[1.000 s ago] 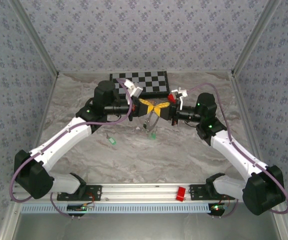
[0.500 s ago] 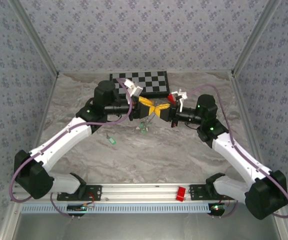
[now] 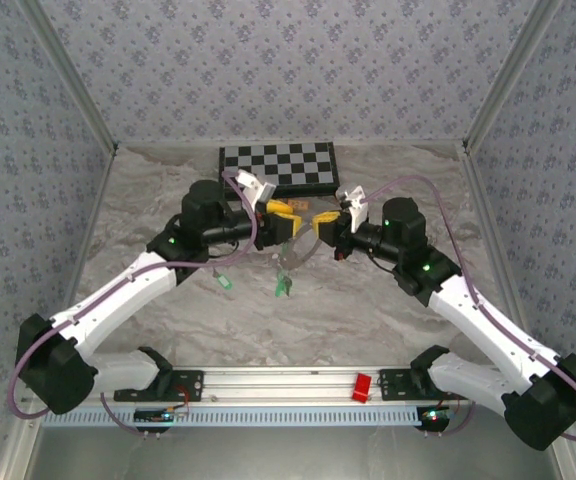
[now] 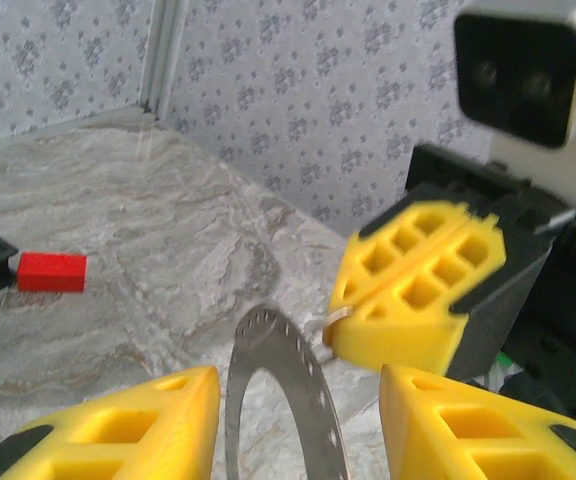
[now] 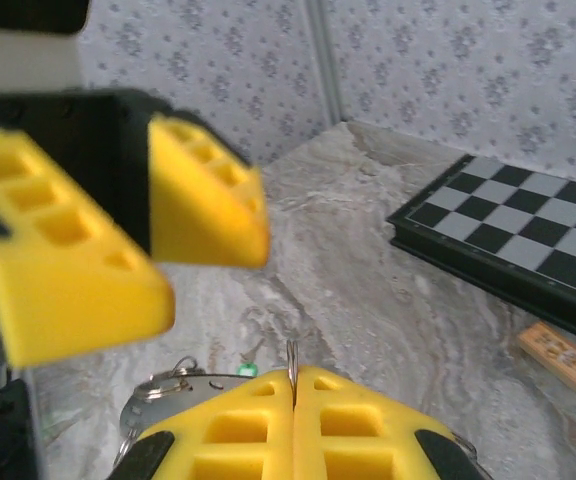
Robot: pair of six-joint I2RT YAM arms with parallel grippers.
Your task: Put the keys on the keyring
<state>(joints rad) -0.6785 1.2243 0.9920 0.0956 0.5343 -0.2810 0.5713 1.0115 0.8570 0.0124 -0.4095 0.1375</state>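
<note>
Your left gripper and right gripper are close together above the grey marble table. A thin pale grey keyring is between them, with tiny green keys under it.

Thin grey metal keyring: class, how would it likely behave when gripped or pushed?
Probably stiff: the thin grey metal keyring shows a round arc though the right gripper's yellow fingers pinch only its edge. Likely light, since that narrow pinch holds it up. Its hole-lined rim may swivel or slip.

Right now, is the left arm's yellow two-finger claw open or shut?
Open. The left gripper has its yellow fingers apart, with gaps either side of the thin grey metal keyring between them.
</note>
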